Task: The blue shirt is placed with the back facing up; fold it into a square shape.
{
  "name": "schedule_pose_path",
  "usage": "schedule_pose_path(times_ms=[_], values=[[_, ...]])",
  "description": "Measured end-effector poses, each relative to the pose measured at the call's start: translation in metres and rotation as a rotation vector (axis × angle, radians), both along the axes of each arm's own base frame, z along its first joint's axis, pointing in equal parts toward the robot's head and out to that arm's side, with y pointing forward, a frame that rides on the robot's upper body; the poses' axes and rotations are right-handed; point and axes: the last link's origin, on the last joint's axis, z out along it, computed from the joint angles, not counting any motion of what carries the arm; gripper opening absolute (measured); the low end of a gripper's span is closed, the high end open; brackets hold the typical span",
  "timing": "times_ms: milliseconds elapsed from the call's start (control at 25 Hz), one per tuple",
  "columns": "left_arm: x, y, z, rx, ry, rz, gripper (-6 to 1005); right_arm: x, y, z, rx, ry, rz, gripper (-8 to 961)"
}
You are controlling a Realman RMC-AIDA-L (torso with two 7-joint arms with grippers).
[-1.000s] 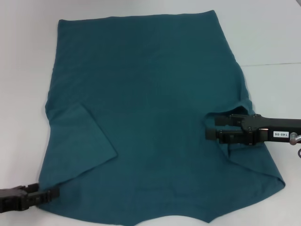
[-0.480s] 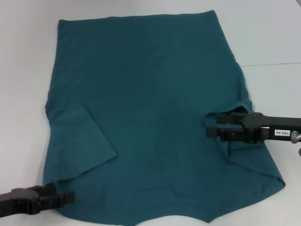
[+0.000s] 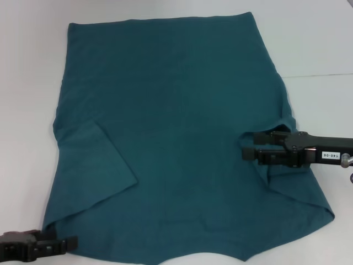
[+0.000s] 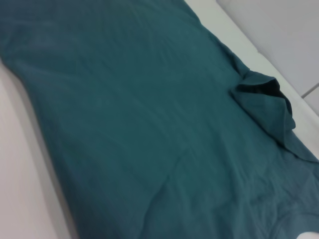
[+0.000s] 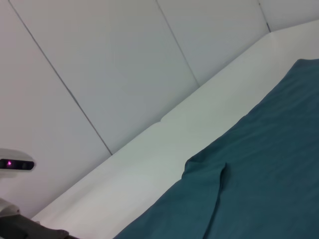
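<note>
While blue shirt (image 3: 176, 138) covers table (image 3: 320, 44), right gripper (image 3: 246, 146) hovers over sleeve.

The blue shirt (image 3: 176, 121) under my arms is soft matt cloth, a plain knit with faint creases and no sheen, its hems showing as slightly raised stitched edges. The tabletop (image 3: 320, 44) reads as a smooth, pale, matt surface with a thin seam line. My right end effector (image 3: 251, 146) is matt black hard plastic or coated metal, carrying a small white paper-like label; my left end effector (image 3: 69, 243) shows the same matt black finish.
</note>
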Motion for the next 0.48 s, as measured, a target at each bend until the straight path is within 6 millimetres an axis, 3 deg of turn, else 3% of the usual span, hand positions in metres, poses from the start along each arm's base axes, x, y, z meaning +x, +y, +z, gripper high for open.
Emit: schedule_pose_path(times_ms=[480], values=[[-0.01,0.0035,0.0103,0.043,0.036,0.075,861,0.0009,0.0004,0.0018,0.006,0.0,-0.003,928]])
